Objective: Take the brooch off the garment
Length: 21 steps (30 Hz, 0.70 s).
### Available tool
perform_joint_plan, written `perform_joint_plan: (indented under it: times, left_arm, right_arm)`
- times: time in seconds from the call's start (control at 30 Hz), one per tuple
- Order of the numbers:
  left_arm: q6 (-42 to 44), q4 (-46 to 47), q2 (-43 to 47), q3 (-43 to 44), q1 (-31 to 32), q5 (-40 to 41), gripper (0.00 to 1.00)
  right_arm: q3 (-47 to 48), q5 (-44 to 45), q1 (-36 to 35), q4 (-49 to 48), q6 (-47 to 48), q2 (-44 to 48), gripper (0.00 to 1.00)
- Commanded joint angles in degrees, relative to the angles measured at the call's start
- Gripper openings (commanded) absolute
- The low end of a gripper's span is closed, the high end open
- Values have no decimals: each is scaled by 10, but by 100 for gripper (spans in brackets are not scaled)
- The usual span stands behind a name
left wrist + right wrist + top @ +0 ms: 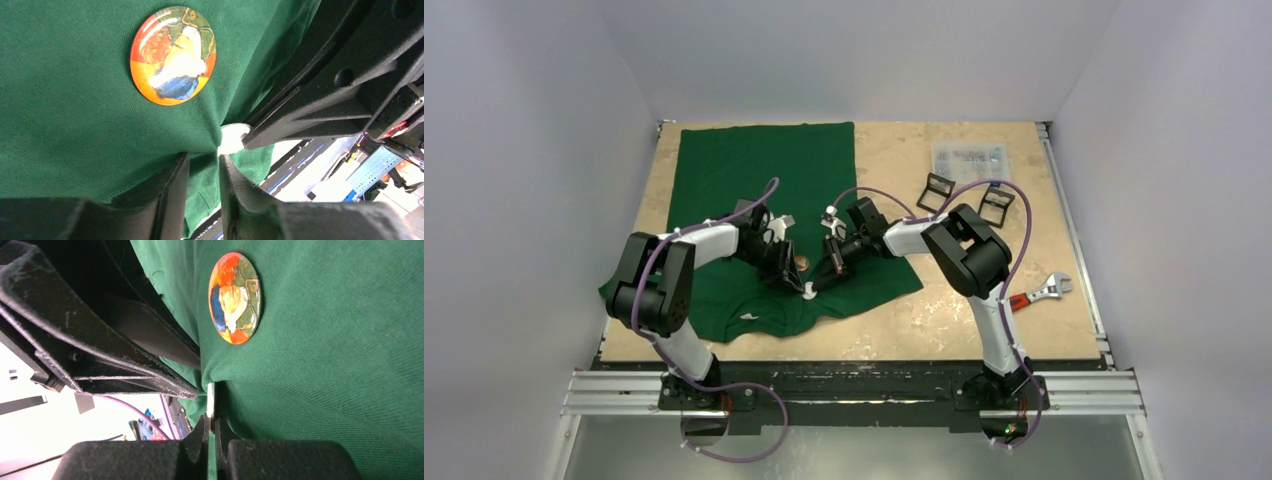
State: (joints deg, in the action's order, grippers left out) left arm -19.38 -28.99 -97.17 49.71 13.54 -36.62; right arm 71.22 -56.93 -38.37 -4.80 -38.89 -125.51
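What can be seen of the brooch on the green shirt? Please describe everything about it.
The brooch is a round, glossy, slightly domed badge with a painted picture in orange, green, white and blue. It sits flat on the green shirt, still attached; its pin is hidden. The left gripper, slightly open, and the right gripper, pinching a thin white piece, are beside it; neither touches it.

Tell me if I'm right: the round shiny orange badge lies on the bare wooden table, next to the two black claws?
Not quite. The round shiny orange badge sits on the dark green cloth T-shirt, not the bare wooden table, as the left wrist view shows. It is next to the black left claw and right claw.
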Motion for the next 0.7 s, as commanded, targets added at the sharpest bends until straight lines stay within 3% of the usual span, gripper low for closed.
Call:
perform_joint_plan:
  times: [0.0,0.1,0.23,0.43,0.67]
  left_arm:
    - [31,4,30,9,4,6,33]
    - [58,-11,51,14,9,27,43]
    - [110,-45,72,40,15,45,49]
    - [226,-112,70,73,20,31,52]
    - [213,-95,44,77,20,-14,51]
  right_arm:
    - [12,-15,-5,-7,8,3,0]
    - [16,-20,-5,-9,8,2,0]
    - [11,-36,-3,-23,1,7,0]
    - [11,-53,-4,-45,-4,5,0]
    - [-2,-83,-3,-141,-70,-16,0]
